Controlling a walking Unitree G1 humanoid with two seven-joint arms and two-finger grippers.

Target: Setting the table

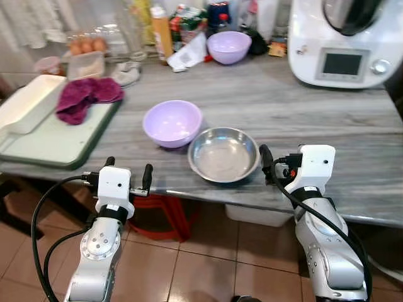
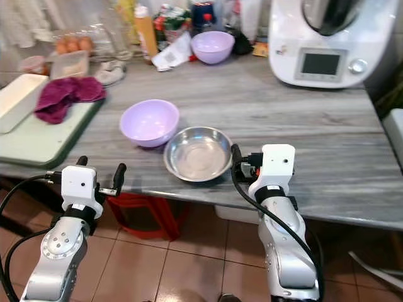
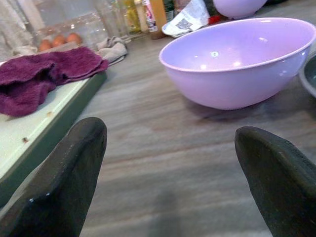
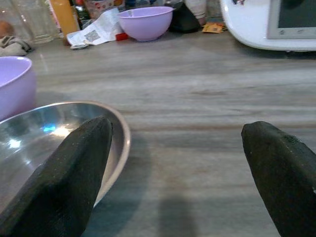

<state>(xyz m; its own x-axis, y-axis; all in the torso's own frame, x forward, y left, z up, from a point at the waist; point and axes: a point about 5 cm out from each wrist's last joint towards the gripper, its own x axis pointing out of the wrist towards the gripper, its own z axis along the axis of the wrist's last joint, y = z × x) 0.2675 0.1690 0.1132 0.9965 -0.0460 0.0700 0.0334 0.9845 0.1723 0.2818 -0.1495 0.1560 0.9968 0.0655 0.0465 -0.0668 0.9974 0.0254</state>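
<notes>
A lilac plastic bowl (image 1: 172,123) stands near the front of the grey table (image 1: 302,107). A steel bowl (image 1: 223,154) touches it on the right. A second lilac bowl (image 1: 228,46) sits far back among bottles. My left gripper (image 1: 129,171) hovers at the table's front edge, open and holding nothing, short of the near lilac bowl (image 3: 237,59). My right gripper (image 4: 177,168) is open too, level with the table edge. Its left finger (image 1: 266,157) sits just beside the steel bowl's rim (image 4: 116,133).
A green tray (image 1: 56,148) at the left carries a white box (image 1: 28,104) and a magenta cloth (image 1: 85,97). A white kitchen machine (image 1: 340,44) stands at the back right. Bottles, eggs and paper crowd the back. A red stool (image 1: 165,214) is under the table.
</notes>
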